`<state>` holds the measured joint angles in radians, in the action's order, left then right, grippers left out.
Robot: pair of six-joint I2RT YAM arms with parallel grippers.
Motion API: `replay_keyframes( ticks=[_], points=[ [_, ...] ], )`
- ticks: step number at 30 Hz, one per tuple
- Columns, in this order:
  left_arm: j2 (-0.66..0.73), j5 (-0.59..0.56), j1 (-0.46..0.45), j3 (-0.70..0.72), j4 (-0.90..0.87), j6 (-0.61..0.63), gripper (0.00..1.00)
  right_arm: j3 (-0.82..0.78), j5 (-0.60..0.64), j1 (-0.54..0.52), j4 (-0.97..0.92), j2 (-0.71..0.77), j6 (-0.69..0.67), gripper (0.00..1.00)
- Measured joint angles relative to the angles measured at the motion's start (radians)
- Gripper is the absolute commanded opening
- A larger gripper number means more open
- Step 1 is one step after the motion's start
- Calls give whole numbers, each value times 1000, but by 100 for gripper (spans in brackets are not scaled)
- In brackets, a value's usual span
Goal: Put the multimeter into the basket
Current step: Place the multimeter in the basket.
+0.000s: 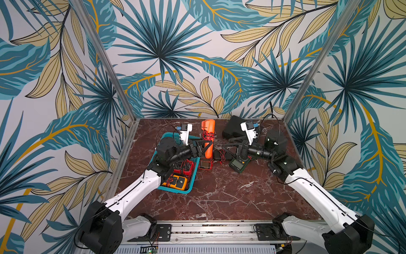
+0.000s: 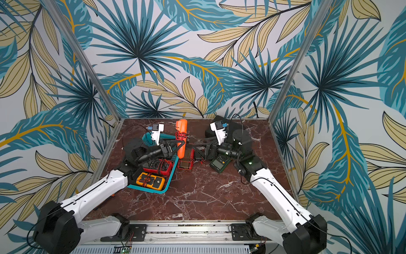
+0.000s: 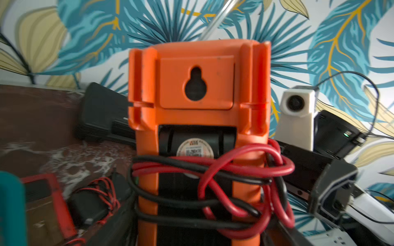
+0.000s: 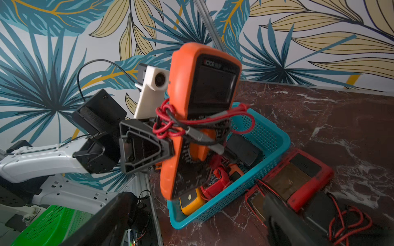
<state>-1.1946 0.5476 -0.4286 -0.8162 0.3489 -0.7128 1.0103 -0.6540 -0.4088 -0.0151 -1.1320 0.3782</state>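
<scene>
An orange multimeter, red and black leads wound round its middle, hangs near upright, screen end up, clamped in the left gripper at the far right corner of the basket. The teal, rectangular, perforated basket sits by the table's left edge.
</scene>
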Motion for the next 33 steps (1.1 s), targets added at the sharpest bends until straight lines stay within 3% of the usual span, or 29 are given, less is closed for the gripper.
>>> replay_keyframes(
  ticks=[5, 11, 15, 24, 33],
  points=[
    [34, -13, 103, -93, -332, 266, 0, 51, 134, -1, -138, 11, -32, 99],
    [-108, -40, 204, -488, -801, 774, 0, 63, 422, -1, -314, 74, -34, 99],
    [-221, -67, 248, -652, -974, 1055, 0, 63, 598, -1, -415, 142, -23, 99],
    [-383, -200, 264, -665, -1173, 1551, 0, 63, 857, -1, -545, 278, 5, 100],
    [-498, -268, 278, -698, -1265, 1864, 2, 63, 936, -1, -592, 309, 17, 99]
  ],
)
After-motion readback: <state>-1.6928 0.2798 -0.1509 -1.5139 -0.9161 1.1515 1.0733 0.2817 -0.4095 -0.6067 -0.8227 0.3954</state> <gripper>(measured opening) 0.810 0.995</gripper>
